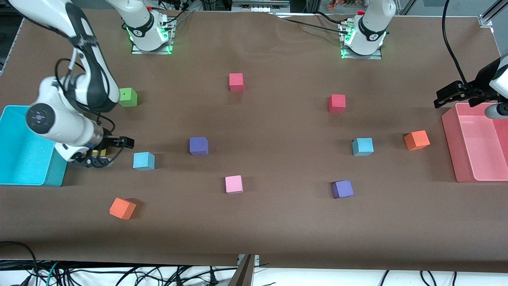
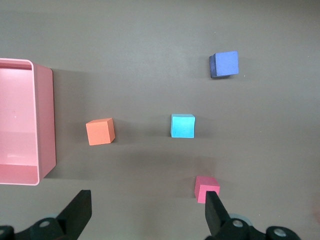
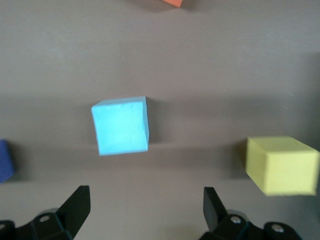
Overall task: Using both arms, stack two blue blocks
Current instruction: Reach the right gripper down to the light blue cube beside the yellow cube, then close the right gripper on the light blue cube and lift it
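One blue block (image 1: 143,161) lies toward the right arm's end of the table, beside my right gripper (image 1: 115,151). It also shows in the right wrist view (image 3: 121,125), a short way ahead of the open, empty right gripper (image 3: 145,212). The other blue block (image 1: 362,146) lies toward the left arm's end and shows in the left wrist view (image 2: 182,125). My left gripper (image 1: 442,98) hangs high by the pink bin's edge, well away from that block. It is open and empty in its wrist view (image 2: 147,212).
A turquoise bin (image 1: 20,159) and a yellow cube (image 3: 282,165) are by the right gripper. A pink bin (image 1: 450,147) is at the left arm's end. Orange cubes (image 1: 416,140) (image 1: 122,208), purple cubes (image 1: 198,145) (image 1: 342,189), red cubes (image 1: 236,82) (image 1: 337,103), a pink cube (image 1: 233,184) and a green cube (image 1: 127,97) are scattered.
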Controlling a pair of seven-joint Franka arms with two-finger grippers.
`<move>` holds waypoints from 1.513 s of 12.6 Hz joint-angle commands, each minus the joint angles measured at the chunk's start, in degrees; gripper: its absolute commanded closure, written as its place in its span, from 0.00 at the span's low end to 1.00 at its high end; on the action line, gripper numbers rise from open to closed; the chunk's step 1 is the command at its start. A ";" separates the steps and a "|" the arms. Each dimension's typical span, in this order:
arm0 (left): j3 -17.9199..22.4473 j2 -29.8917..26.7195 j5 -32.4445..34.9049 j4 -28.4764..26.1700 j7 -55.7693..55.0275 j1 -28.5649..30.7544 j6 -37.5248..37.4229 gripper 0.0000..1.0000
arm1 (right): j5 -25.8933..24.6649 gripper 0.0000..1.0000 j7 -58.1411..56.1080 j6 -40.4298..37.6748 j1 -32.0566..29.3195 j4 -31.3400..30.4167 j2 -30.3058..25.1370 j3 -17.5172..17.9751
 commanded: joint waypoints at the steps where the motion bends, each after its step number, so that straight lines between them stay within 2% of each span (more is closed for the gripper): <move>1: -0.13 0.24 0.08 1.05 -0.30 0.30 -0.92 0.00 | -0.16 0.00 0.64 4.31 -0.24 -0.52 2.87 1.11; 5: -0.13 0.24 0.08 1.14 -0.30 0.30 -0.92 0.00 | 0.28 0.00 1.52 11.61 -0.24 -0.08 6.39 2.77; 9: -0.13 0.24 0.08 1.14 -0.30 0.30 -0.92 0.00 | 0.46 0.00 1.52 17.33 0.11 -0.17 10.53 2.87; 10: -0.13 0.24 0.08 1.14 -0.39 0.39 -0.92 0.00 | 0.37 0.04 1.52 19.08 0.11 -0.08 11.32 2.87; 11: -0.13 0.24 0.08 1.14 -0.31 0.39 -0.92 0.00 | 0.37 0.36 1.35 20.14 0.11 -0.08 11.59 2.87; 12: -0.13 0.24 0.08 1.14 -0.39 0.30 -0.92 0.00 | 0.29 0.73 1.35 20.06 0.11 -0.08 11.50 2.87; 13: -0.13 0.24 -0.01 1.14 -0.39 0.30 -0.92 0.00 | 0.28 0.82 1.43 20.06 0.11 0.01 11.50 2.87; 16: -0.13 0.24 -0.01 1.23 -0.39 0.30 -0.92 0.00 | 0.20 0.82 0.03 17.53 0.11 0.45 7.57 2.96; 19: -0.13 0.24 -0.01 1.23 -0.39 0.39 -0.92 0.00 | 0.28 0.82 0.99 5.25 0.63 2.02 -0.08 4.88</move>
